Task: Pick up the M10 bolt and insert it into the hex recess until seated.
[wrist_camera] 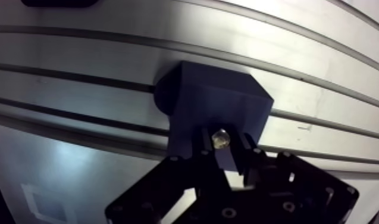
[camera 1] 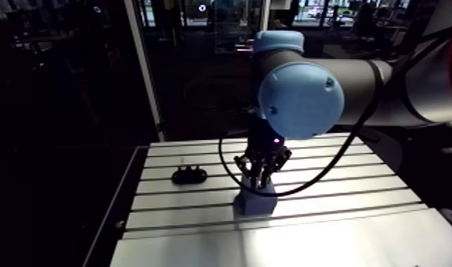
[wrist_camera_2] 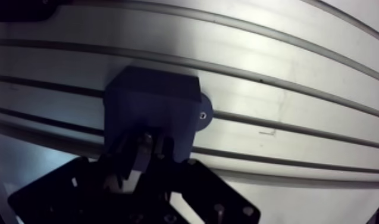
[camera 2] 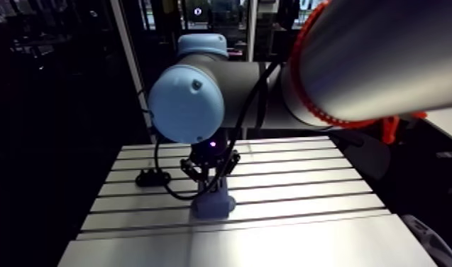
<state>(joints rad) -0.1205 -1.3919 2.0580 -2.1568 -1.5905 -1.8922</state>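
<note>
A dark blue block [wrist_camera: 215, 104] stands on the slotted aluminium table [wrist_camera: 322, 89], fixed by a round foot with a screw [wrist_camera_2: 202, 115]. My gripper [wrist_camera: 221, 149] hangs right over the block's near top edge, shut on a small metallic bolt [wrist_camera: 220, 139]. The bolt's shiny end shows between the fingertips [wrist_camera: 246, 145], just at the block's top face. The hex recess itself is hidden under the fingers. In the arm view the gripper [camera 1: 262, 172] reaches straight down onto the block [camera 1: 255, 204].
A small black holder [camera 1: 189, 174] lies on the table to the left of the block, a few slots away. Long grooves run across the table [camera 1: 342, 213]. Its left edge [camera 1: 122, 206] drops off into the dark.
</note>
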